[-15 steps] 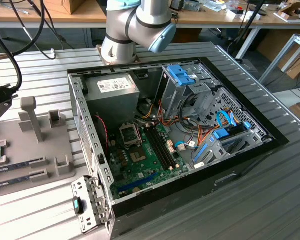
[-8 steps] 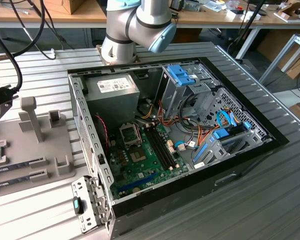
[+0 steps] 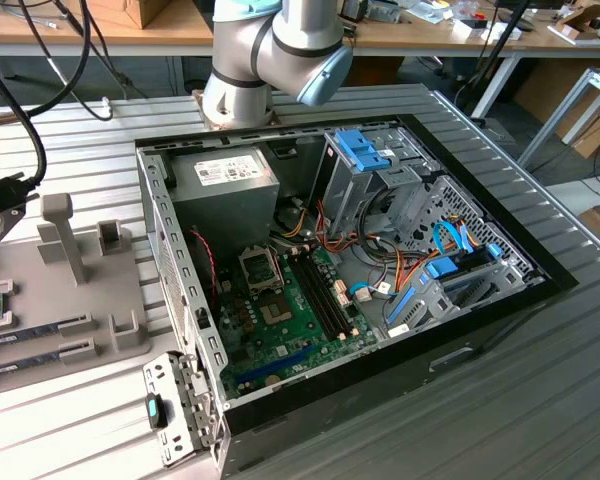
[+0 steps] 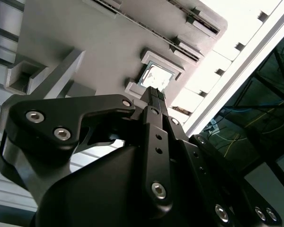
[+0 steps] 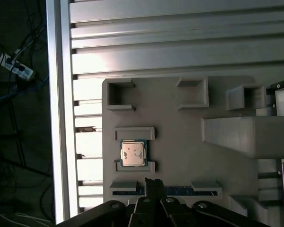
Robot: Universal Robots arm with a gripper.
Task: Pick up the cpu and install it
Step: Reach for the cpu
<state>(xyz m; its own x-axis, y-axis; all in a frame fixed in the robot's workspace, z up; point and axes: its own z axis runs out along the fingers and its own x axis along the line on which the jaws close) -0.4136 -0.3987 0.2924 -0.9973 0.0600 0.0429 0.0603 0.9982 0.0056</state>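
Checking for writing first, I found a white label (image 3: 230, 170) on the power supply (image 3: 225, 200), in the upper middle of the exterior view, but its print was too small for me to read. The faint marks on the cpu (image 5: 133, 152) were no clearer. The cpu lay flat with its silvery top up, seated between two low ledges of the grey tray (image 5: 180, 142) on the ribbed table (image 5: 180, 42). In both wrist views the gripper (image 5: 154, 182) hung above that tray with its slim fingers (image 4: 154, 101) pressed together and holding nothing. In the first wrist view the cpu sat near the fingertips, a little off their line and clear of them. In the second wrist view the tips pointed almost straight at it. Toward the centre of the exterior view the open computer case (image 3: 500, 300) showed the socket (image 3: 260, 268) on its green board, well apart from the tray at the exterior view's left.
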